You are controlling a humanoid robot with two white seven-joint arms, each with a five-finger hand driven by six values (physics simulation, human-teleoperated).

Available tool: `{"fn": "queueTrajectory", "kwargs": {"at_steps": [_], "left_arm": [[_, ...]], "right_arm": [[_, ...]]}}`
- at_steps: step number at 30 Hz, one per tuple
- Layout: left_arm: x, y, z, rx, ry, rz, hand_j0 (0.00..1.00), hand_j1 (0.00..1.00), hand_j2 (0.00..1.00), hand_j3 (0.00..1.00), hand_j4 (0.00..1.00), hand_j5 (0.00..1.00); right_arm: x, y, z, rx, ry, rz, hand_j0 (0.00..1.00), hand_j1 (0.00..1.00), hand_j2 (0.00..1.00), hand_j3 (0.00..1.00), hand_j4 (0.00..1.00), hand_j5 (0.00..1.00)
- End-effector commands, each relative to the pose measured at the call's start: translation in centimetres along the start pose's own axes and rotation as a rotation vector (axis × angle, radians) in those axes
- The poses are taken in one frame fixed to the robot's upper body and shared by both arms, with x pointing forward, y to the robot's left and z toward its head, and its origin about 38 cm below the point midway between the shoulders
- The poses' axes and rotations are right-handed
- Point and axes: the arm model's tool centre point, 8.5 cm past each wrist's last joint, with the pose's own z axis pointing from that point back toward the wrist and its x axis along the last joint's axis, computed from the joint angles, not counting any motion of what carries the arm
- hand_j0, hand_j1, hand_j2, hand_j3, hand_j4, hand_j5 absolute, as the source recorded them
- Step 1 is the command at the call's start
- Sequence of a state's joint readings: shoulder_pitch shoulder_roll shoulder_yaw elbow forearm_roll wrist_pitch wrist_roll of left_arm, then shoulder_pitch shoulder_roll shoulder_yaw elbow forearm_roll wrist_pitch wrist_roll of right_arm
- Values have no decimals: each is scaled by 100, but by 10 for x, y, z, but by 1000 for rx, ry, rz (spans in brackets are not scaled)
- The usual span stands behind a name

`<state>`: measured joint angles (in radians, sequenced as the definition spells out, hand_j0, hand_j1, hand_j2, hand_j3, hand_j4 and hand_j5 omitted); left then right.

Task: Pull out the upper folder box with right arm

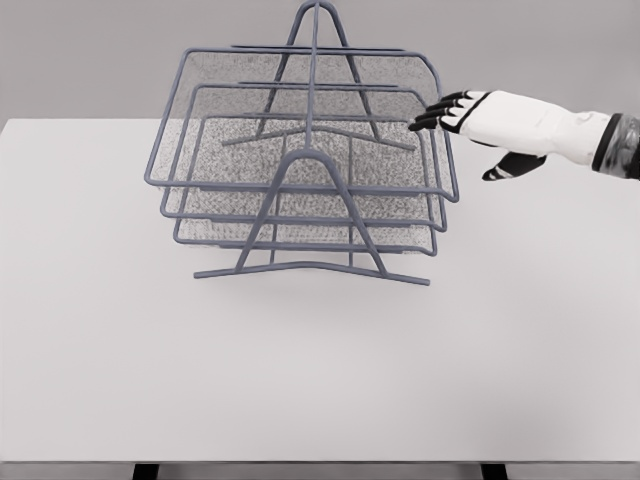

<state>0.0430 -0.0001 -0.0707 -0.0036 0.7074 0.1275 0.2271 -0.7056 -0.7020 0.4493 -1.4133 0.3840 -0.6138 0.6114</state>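
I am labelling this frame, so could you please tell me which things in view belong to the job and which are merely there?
Part of the job:
- upper tray of the wire rack
- right hand, open, at the tray's right rim

Merely there:
- lower trays
- rack frame
- white table

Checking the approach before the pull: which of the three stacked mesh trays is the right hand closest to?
The top tray. The right hand has its open fingertips beside that tray's right rim; the middle and bottom trays sit lower.

A wire tray rack (pixel 305 180) stands on the white worktop (pixel 320 370). The right robot hand (pixel 470 125), fingers spread, reaches toward the upper tray's (pixel 300 130) right edge.
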Motion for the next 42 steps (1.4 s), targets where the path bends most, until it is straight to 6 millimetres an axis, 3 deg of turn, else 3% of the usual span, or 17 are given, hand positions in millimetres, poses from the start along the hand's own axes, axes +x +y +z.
{"fn": "queueTrajectory", "kwargs": {"at_steps": [1, 6, 12, 16, 26, 29, 32, 37, 40, 41, 42], "left_arm": [[0, 0, 0, 1, 0, -2, 100, 100, 100, 100, 100, 100], [0, 0, 0, 1, 0, -2, 100, 100, 100, 100, 100, 100], [0, 0, 0, 0, 0, 0, 100, 100, 100, 100, 100, 100], [0, 0, 0, 1, 0, -2, 100, 100, 100, 100, 100, 100], [0, 0, 0, 1, 0, -2, 100, 100, 100, 100, 100, 100], [0, 0, 0, 0, 0, 0, 100, 100, 100, 100, 100, 100], [0, 0, 0, 0, 0, 0, 100, 100, 100, 100, 100, 100], [0, 0, 0, 1, 0, -2, 100, 100, 100, 100, 100, 100], [0, 0, 0, 0, 0, 0, 100, 100, 100, 100, 100, 100], [0, 0, 0, 0, 0, 0, 100, 100, 100, 100, 100, 100], [0, 0, 0, 1, 0, -2, 100, 100, 100, 100, 100, 100]], "right_arm": [[1, 6, -4, 13, -7, -15, 100, 100, 100, 100, 100, 100], [0, 29, -15, 93, -7, -26, 100, 100, 100, 100, 100, 100], [-2, 41, -10, 118, 2, -41, 100, 100, 100, 100, 100, 100], [-23, 40, 29, 169, 84, -19, 100, 100, 100, 100, 100, 100], [-54, 39, 91, 227, 226, -19, 100, 100, 100, 100, 100, 100], [-69, 36, 126, 236, 309, -27, 100, 100, 100, 100, 100, 100], [-75, 45, 145, 278, 348, -41, 100, 100, 100, 100, 100, 100], [-83, 41, 184, 279, 409, -84, 100, 100, 100, 100, 100, 100], [-99, 46, 211, 279, 491, -128, 100, 100, 100, 100, 100, 100], [-100, 42, 213, 264, 495, -130, 100, 100, 100, 100, 100, 100], [-94, 24, 209, 178, 455, -144, 100, 100, 100, 100, 100, 100]]}}
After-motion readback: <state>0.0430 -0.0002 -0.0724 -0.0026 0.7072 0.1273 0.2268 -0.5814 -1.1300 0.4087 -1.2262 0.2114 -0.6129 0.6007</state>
